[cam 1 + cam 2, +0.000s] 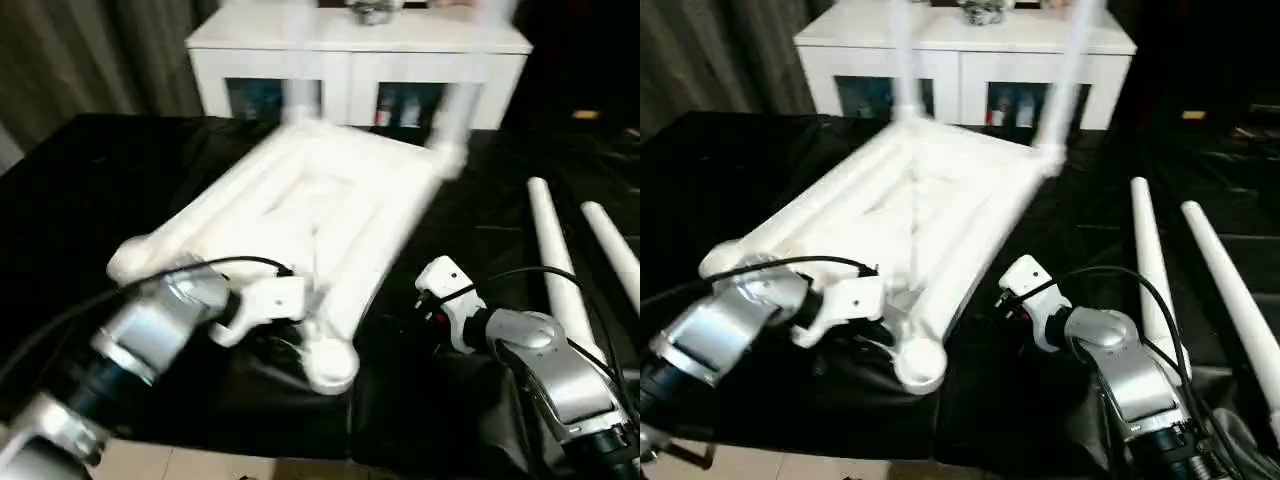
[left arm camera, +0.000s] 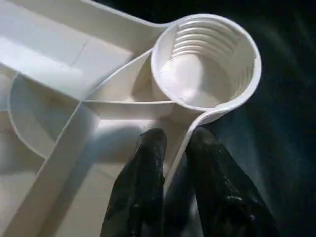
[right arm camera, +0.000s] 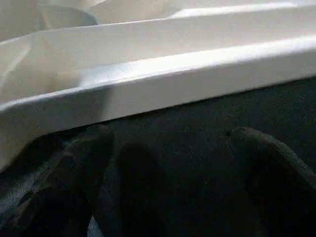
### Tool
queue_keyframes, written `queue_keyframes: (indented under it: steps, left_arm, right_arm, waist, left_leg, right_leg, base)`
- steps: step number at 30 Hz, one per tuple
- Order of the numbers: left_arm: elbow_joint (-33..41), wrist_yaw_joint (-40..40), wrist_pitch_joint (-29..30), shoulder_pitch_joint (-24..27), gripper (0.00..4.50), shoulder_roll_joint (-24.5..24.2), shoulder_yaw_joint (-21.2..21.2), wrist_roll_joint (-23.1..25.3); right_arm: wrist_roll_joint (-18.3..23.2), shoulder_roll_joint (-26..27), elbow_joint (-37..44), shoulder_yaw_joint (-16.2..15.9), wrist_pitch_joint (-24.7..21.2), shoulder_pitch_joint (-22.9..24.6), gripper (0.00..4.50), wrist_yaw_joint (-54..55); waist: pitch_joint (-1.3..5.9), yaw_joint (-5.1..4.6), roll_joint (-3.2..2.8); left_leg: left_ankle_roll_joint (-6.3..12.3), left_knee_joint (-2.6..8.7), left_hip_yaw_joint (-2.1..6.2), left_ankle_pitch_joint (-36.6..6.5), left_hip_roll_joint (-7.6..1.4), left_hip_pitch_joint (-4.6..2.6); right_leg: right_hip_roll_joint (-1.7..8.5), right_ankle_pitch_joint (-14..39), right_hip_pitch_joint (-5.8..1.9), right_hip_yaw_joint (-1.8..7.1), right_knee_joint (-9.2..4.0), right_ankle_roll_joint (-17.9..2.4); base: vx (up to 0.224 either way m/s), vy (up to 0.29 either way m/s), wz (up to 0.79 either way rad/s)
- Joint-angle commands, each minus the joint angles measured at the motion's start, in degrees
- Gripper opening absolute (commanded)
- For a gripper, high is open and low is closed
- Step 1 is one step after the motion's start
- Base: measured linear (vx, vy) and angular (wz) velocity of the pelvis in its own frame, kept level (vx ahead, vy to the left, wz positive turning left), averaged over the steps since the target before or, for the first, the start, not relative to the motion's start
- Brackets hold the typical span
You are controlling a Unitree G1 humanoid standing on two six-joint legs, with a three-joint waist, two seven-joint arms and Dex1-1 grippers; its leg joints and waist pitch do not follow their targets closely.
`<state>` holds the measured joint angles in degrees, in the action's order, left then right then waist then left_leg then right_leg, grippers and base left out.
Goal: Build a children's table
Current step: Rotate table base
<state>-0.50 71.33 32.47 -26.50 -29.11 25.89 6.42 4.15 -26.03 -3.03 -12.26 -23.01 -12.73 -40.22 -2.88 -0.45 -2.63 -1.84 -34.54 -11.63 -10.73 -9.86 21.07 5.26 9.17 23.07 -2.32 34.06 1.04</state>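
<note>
- Head views: the children's table top (image 1: 320,215) lies upside down on the black-covered bench (image 1: 80,200), ribbed underside up, with two legs (image 1: 1065,75) standing in its far corner sockets. Two loose legs (image 1: 555,255) lie side by side on the bench to the right, well apart from the top. A white cabinet (image 1: 360,60) with glass doors stands behind the bench.
- Head views: the left end effector (image 1: 262,308) sits at the top's near edge, just beside the empty near corner socket (image 1: 330,368). The right end effector (image 1: 432,292) rests near the top's right side rail, not touching it.
- Left wrist view: the left end effector's (image 2: 175,145) two black fingers (image 2: 148,163) are pinched on the thin rim wall just beside the threaded round socket (image 2: 207,59), one finger inside the rim and one outside.
- Right wrist view: the right end effector's (image 3: 170,143) fingers (image 3: 266,153) stand wide apart over the black cover, holding nothing, with the top's side rail (image 3: 173,74) just ahead.
</note>
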Motion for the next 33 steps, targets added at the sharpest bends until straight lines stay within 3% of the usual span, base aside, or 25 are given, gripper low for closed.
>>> queue_keyframes:
  steps: [1,9,12,14,16,17,22,23,25,27,31,33]
  left_arm:
    - [-0.34,-4.65,5.89,1.32,0.62,0.62,-1.84,0.96]
    - [-4.48,-17.62,11.87,-1.71,0.42,9.19,-6.23,1.99]
    - [-8.75,-23.94,8.11,-3.9,0.35,12.79,-7.39,1.9]
    - [-11.94,-25.62,3.49,-5.02,0.3,13.31,-6.58,2.42]
    - [-15.84,-28.52,-1.89,-6.25,0.19,13.66,-5.81,3.75]
    - [-17.05,-29.61,-2.37,-6.67,0.14,14.04,-5.97,4.04]
    - [-19.68,-31.13,-4.06,-7.82,0.05,14.67,-5.76,4.48]
    - [-20.91,-31.15,-8.09,-8.39,0.05,14.27,-4.76,4.91]
    - [-21.16,-30.73,-8.66,-8.47,0.05,14.51,-5.39,4.02]
    - [-22.29,-29.88,-11.35,-8.76,0.47,14.77,-6.42,1.88]
    - [-20.55,-26.66,-16.07,-8.29,0.82,14.22,-8.32,-1.47]
    - [-19.88,-26.01,-16.36,-8.05,0.94,13.86,-8.42,-1.75]
  right_arm:
    - [0.2,-0.23,0.27,0.65,0.4,0.16,4.12,-0.07]
    - [0.08,-0.03,-0.05,0.65,0.28,-0.3,4.12,0.07]
    - [-0.5,0.01,-0.35,0.59,0.41,-0.45,4.12,0.71]
    - [-0.79,0.07,-0.64,0.66,0.57,-0.5,4.12,1.15]
    - [-1.36,0.0,-0.69,0.96,0.61,-0.4,4.12,2.02]
    - [-1.47,-0.07,-0.74,1.28,0.67,-0.42,4.12,2.37]
    - [-1.5,0.07,-1.07,2.27,0.77,-0.73,4.12,3.26]
    - [-1.23,0.48,-0.71,2.81,0.72,-0.76,4.12,3.74]
    - [-1.13,0.68,-0.53,3.03,0.71,-0.75,4.12,3.99]
    - [-0.99,0.93,-0.2,3.23,0.56,-0.68,4.12,4.64]
    - [-0.59,2.37,1.11,4.72,-0.9,-0.41,4.12,7.24]
    - [-0.5,2.68,1.58,5.15,-1.47,-0.29,4.12,7.8]
  waist:
    - [3.08,0.29,0.99]
    - [2.87,-0.66,1.27]
    - [2.98,-1.02,0.76]
    - [3.19,-1.12,0.65]
    - [3.19,-2.0,0.53]
    - [3.25,-2.26,0.34]
    - [3.44,-2.5,0.74]
    - [3.48,-2.35,0.46]
    - [3.64,-2.15,0.53]
    - [3.71,-1.84,0.53]
    - [3.97,-0.84,0.67]
    - [3.9,-0.21,0.53]
  left_leg:
    - [-0.01,4.72,2.12,-20.89,-2.68,-0.51]
    - [0.55,4.5,2.54,-22.74,-2.15,-0.01]
    - [0.7,4.42,2.89,-23.9,-1.97,0.01]
    - [1.18,4.58,3.12,-23.8,-2.01,0.09]
    - [1.36,4.88,3.58,-25.2,-2.1,0.71]
    - [1.05,4.86,3.81,-26.15,-2.13,0.71]
    - [2.16,4.5,3.4,-23.51,-2.02,0.63]
    - [2.59,4.46,3.37,-22.75,-2.07,0.56]
    - [2.79,4.45,3.19,-21.66,-2.22,0.45]
    - [3.1,4.45,3.05,-20.47,-2.34,0.44]
    - [4.13,4.13,2.7,-16.4,-2.36,0.48]
    - [4.13,4.21,2.67,-15.85,-2.47,0.34]
  right_leg:
    - [2.77,25.9,-1.91,1.73,-4.83,-11.54]
    - [2.59,32.61,-1.83,1.01,-5.85,-8.18]
    - [2.58,34.29,-1.83,0.42,-6.37,-6.88]
    - [2.51,31.23,-2.07,0.18,-6.44,-7.36]
    - [2.46,28.51,-2.44,-0.44,-6.38,-7.87]
    - [2.61,28.5,-2.57,-0.6,-6.26,-7.87]
    - [2.87,25.79,-2.46,-0.27,-6.29,-9.89]
    - [2.84,24.48,-2.35,-0.23,-6.36,-10.44]
    - [2.82,21.58,-2.41,-0.06,-5.95,-11.72]
    - [2.77,18.89,-2.53,0.03,-5.62,-12.88]
    - [2.81,13.59,-2.65,0.31,-4.96,-14.82]
    - [2.86,14.28,-2.67,0.3,-4.8,-14.61]
  base:
    - [0.0,0.0,0.0]
    - [0.0,0.0,0.0]
    - [0.0,0.0,0.0]
    - [0.0,0.0,0.0]
    - [0.0,0.0,0.0]
    - [0.0,0.0,0.0]
    - [0.0,0.0,0.0]
    - [0.0,0.0,0.0]
    - [0.0,0.0,0.0]
    - [0.0,0.0,0.0]
    - [0.0,0.0,0.0]
    - [0.0,0.0,0.0]
